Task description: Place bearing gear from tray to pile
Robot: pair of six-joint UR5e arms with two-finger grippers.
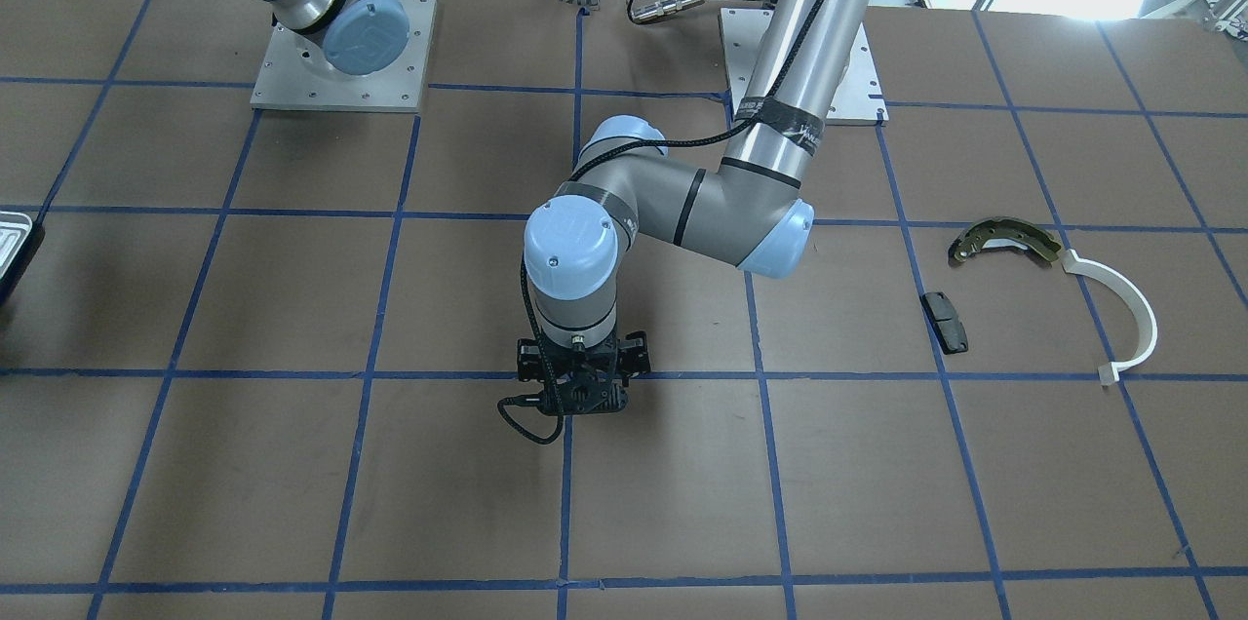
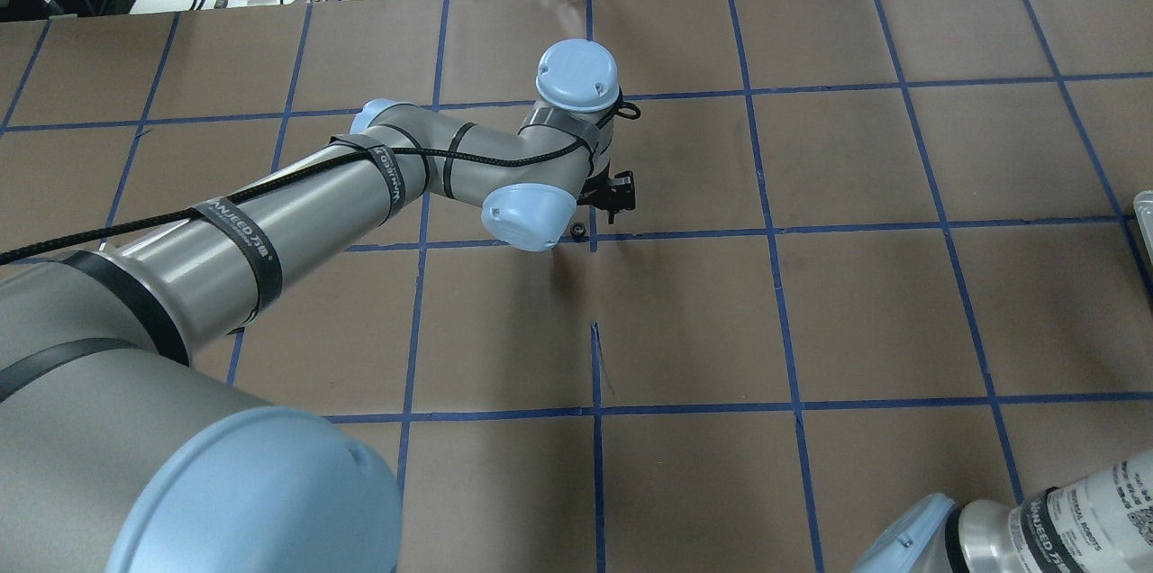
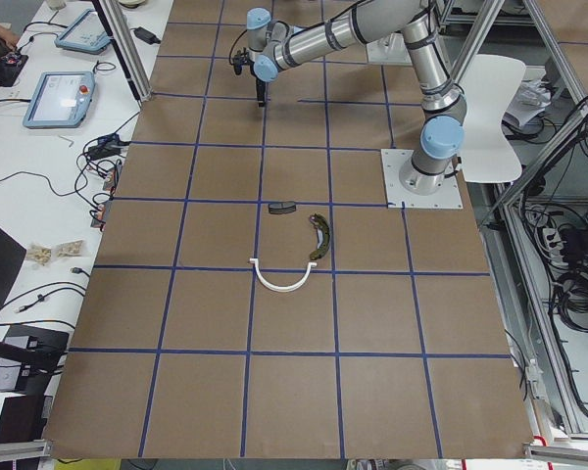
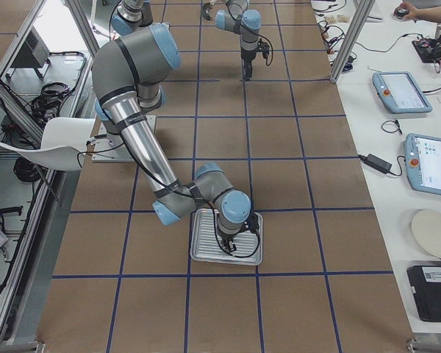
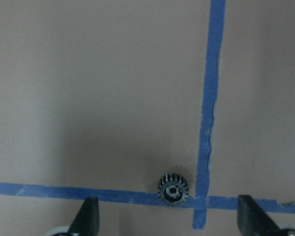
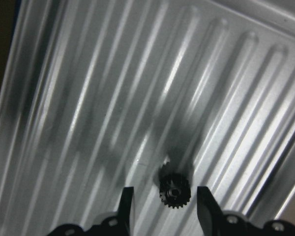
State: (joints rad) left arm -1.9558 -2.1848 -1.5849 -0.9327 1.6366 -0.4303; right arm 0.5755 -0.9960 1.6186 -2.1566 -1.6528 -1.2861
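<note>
A small black bearing gear (image 6: 174,191) lies on the ridged silvery tray (image 6: 88,98). My right gripper (image 6: 166,211) hangs low over it, open, with a finger on each side and not touching it. The tray also shows in the exterior right view (image 4: 206,246). A second small gear (image 5: 173,188) lies on the brown table at a blue tape crossing. My left gripper (image 5: 169,221) is open just above it, near the table's middle (image 1: 582,396). The pile is an olive brake shoe (image 1: 1004,242), a white plastic arc (image 1: 1131,308) and a black pad (image 1: 946,321).
The brown table carries a grid of blue tape (image 1: 760,376). The left arm's elbow (image 1: 770,240) stretches over the table's middle. Tablets and cables (image 4: 397,88) lie on the white bench beyond the table's edge.
</note>
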